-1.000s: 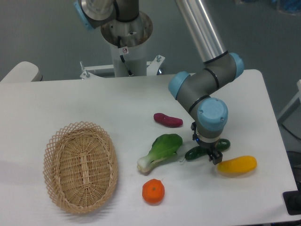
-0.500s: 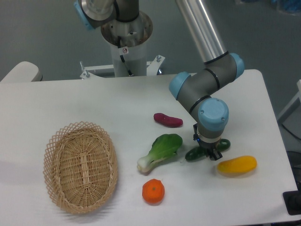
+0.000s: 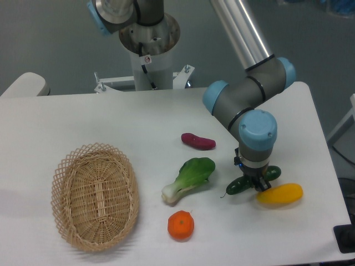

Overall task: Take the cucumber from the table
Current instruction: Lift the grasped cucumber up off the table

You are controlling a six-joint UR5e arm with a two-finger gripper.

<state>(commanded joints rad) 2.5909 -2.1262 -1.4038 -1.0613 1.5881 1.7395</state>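
Observation:
The dark green cucumber [image 3: 239, 186] lies crosswise under the arm's wrist at the right of the white table [image 3: 111, 119]. Its left end and its right end [image 3: 273, 173] stick out on either side of the gripper. My gripper [image 3: 259, 183] points straight down and is shut on the cucumber's middle. The fingers are mostly hidden under the blue-capped wrist. Whether the cucumber touches the table I cannot tell.
A yellow vegetable [image 3: 279, 194] lies just right of the gripper, almost touching it. A bok choy [image 3: 189, 177] is to the left, an orange [image 3: 181, 225] in front of it, a purple vegetable [image 3: 198, 141] behind. A wicker basket [image 3: 95, 197] sits at the left. The robot's base [image 3: 148, 50] stands at the back.
The fingers have closed on the cucumber. Wrist and cucumber have shifted a little to the right, toward the yellow vegetable, and the wrist appears slightly raised.

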